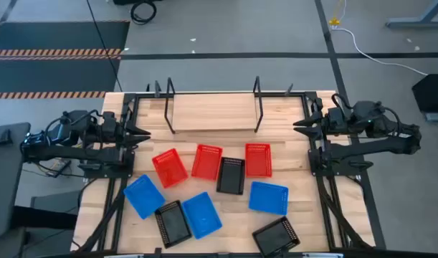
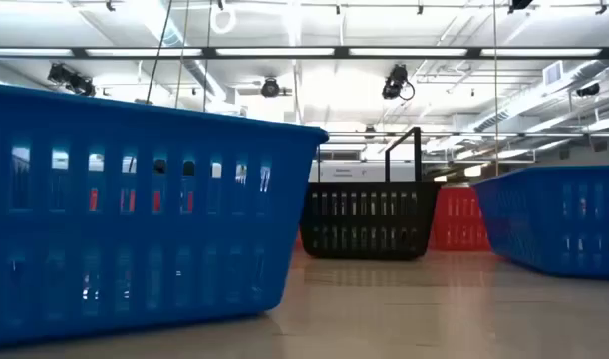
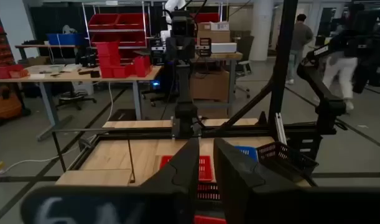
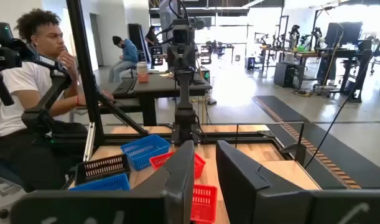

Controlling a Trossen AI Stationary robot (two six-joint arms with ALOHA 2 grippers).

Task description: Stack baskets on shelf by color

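Red, blue, black baskets point(image 1: 207, 161) scattered empty on table, shelf point(image 1: 213, 111) bare, both pincers parted.

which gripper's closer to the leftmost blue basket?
Left. The left gripper is nearer to the leftmost blue basket on its side; the right gripper is across the table.

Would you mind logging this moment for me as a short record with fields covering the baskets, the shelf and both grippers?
red baskets: three, in a row mid-table, first at
blue baskets: three, nearer the front, one at
black baskets: three, one beside the reds
stacked: none
shelf: back of table, bare
left gripper: open, parked at left edge, holding nothing
right gripper: open, parked at right edge, holding nothing
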